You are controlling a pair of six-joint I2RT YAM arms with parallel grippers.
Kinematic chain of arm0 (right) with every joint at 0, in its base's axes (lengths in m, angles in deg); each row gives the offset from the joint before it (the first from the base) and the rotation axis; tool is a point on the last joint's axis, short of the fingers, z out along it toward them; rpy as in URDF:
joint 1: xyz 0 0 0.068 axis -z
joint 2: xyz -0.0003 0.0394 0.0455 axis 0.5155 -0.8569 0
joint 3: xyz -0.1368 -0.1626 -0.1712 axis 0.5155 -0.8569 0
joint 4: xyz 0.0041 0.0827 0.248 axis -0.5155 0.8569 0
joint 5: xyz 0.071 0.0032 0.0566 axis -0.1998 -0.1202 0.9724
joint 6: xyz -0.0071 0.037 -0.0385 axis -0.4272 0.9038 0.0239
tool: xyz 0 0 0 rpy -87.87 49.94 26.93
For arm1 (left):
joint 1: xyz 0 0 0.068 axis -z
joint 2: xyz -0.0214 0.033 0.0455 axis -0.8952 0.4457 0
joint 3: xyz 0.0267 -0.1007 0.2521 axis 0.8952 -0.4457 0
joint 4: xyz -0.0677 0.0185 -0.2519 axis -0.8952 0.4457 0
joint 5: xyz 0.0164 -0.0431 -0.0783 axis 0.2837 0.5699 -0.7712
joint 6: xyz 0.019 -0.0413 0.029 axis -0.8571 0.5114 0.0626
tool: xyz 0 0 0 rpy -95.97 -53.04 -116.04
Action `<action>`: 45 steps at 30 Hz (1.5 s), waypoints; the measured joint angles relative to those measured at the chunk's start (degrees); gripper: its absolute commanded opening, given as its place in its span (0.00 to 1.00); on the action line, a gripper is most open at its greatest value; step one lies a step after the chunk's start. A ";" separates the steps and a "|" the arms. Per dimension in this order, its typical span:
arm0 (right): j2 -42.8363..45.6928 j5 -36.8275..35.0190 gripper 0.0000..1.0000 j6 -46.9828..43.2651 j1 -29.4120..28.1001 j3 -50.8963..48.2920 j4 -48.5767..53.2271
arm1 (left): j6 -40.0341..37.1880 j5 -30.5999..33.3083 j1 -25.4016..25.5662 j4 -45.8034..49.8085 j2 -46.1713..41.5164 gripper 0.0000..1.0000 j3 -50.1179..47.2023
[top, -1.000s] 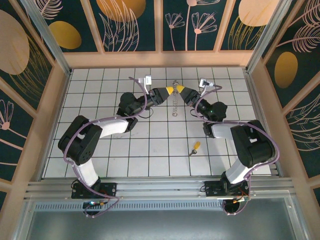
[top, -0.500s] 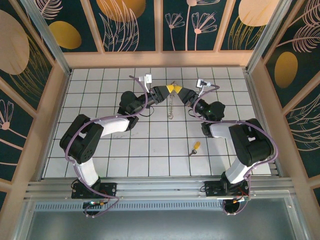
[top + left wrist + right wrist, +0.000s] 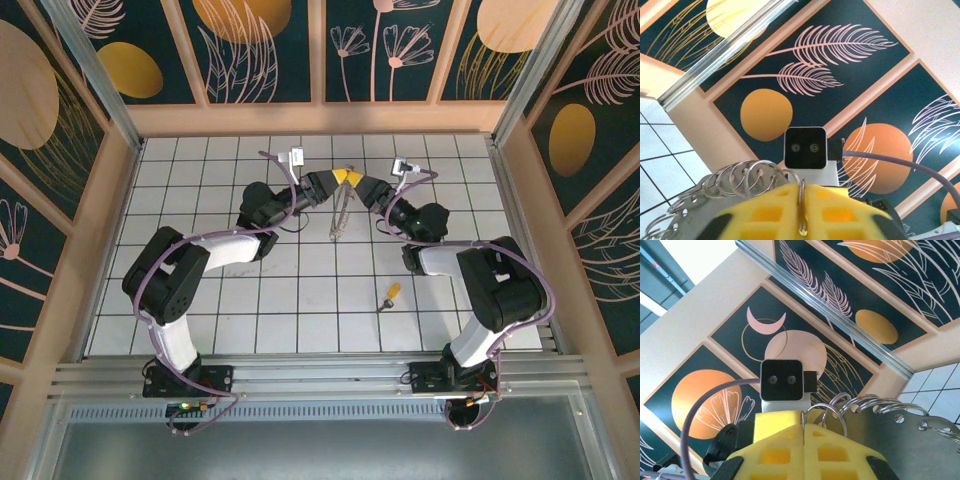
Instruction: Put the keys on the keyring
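You have the left hand (image 3: 347, 177) and right hand (image 3: 368, 186) both clamped shut on the keyring (image 3: 340, 212), upper centre, probably to pry it open for the key (image 3: 389, 296) lying below.

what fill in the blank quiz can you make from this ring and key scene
The ring is pinched by the left tool and the right tool, whose fingers are coloured ___.
Neither tool touches the ___, which lies on the white tiles.
It lies nearer the ___ arm's base.
Missing words: yellow; key; right
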 measured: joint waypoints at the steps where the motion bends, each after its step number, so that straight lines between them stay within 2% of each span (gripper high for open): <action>1: -0.02 -0.07 0.00 0.00 0.00 0.00 0.02 | 0.02 0.13 0.02 -0.15 0.09 0.00 0.00; 2: -0.11 -0.17 0.00 0.02 0.00 0.02 -0.04 | 0.17 0.31 0.02 -0.28 0.13 0.00 0.00; 4: -0.24 -0.17 0.15 -0.04 0.02 0.20 -0.15 | 0.11 0.46 0.02 -0.46 0.26 0.00 0.04; 5: -0.26 -0.04 0.26 -0.13 0.17 0.22 -0.13 | 0.07 0.50 0.02 -0.39 0.31 0.00 0.07; 7: -0.20 0.35 0.34 0.28 0.59 0.20 -0.15 | -0.61 0.44 0.04 -0.04 0.31 0.00 0.11; 15: 7.30 0.74 0.36 -0.85 7.15 -5.66 1.66 | -11.87 -3.04 0.28 13.25 0.22 0.00 3.87; 19: 11.89 1.33 0.37 -2.86 7.63 -7.98 4.44 | -19.32 -6.01 0.28 20.76 -0.04 0.00 7.30; 26: 16.02 2.95 0.38 -6.71 7.63 -11.02 9.70 | -27.17 -11.04 0.28 28.26 -0.46 0.00 10.73; 34: 17.00 3.82 0.38 -8.17 7.63 -11.50 11.93 | -29.92 -16.15 0.28 30.82 -0.81 0.00 11.52; 45: 15.13 4.83 0.36 -8.04 7.10 -11.13 11.69 | -27.32 -19.39 0.28 27.80 -0.81 0.00 11.50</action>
